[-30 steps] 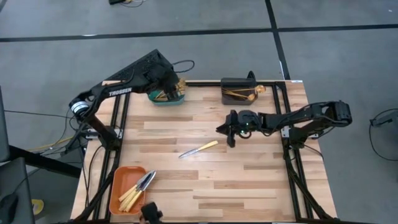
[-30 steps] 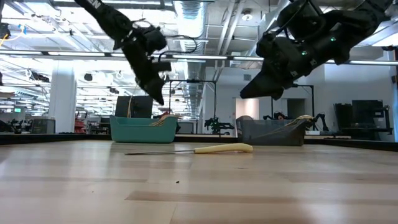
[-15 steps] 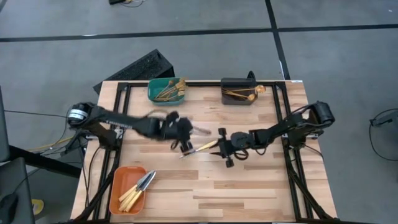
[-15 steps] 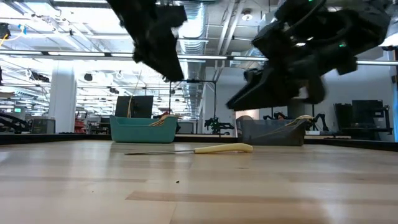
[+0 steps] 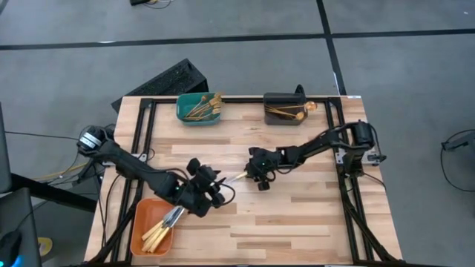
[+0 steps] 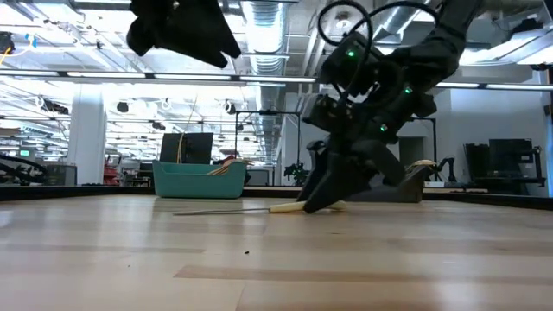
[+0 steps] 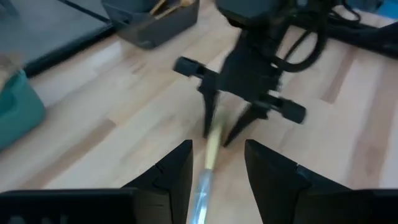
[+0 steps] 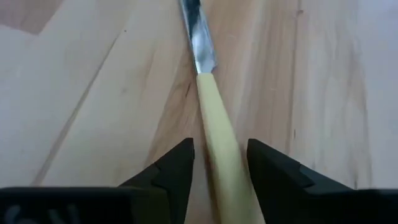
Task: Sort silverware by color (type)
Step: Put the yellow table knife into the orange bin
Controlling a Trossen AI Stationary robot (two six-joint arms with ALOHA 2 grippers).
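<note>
One knife (image 5: 236, 176) with a pale yellow handle and a silver blade lies flat on the wooden table, near its middle. My right gripper (image 8: 217, 168) is down at the table, open. Its fingers (image 7: 208, 115) stand on either side of the knife's handle (image 8: 214, 118), with a gap on each side. My left gripper (image 7: 217, 180) is open and hovers above the table (image 5: 211, 189), off the knife's blade end, between the knife and the orange bin (image 5: 142, 215). More silverware lies in the bins.
The teal bin (image 5: 185, 115) with gold pieces stands at the far edge, and the dark grey bin (image 5: 273, 99) with gold pieces stands to its right. The orange bin at the near left holds several knives (image 5: 165, 225). Black frame rails (image 5: 349, 193) run along both table sides.
My left gripper has swung from the teal bin at the far edge across the table toward the near side, rolling as it went, and now hovers by the knife's blade end. My right gripper has gone down and left onto the knife's handle and has opened. The knife has stayed put.
</note>
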